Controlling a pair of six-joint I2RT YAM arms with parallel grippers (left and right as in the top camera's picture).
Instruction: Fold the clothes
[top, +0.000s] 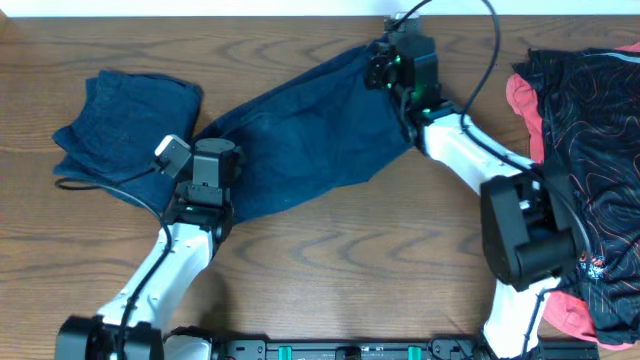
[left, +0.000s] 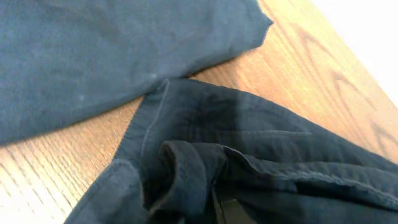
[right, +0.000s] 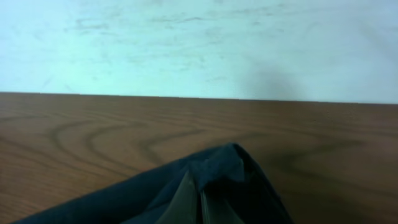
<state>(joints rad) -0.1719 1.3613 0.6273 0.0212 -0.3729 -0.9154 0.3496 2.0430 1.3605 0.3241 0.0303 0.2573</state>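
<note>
Navy garment (top: 300, 140), left jaws clenched on one end, right jaws on other

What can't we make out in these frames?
Left gripper jaws, open or shut: overhead, its own wrist covers them; left wrist view, bunched navy cloth buries them.
Red-black pile: cut off by overhead's right edge.
Folded garment: lower layers hidden under its top layer, overhead.
</note>
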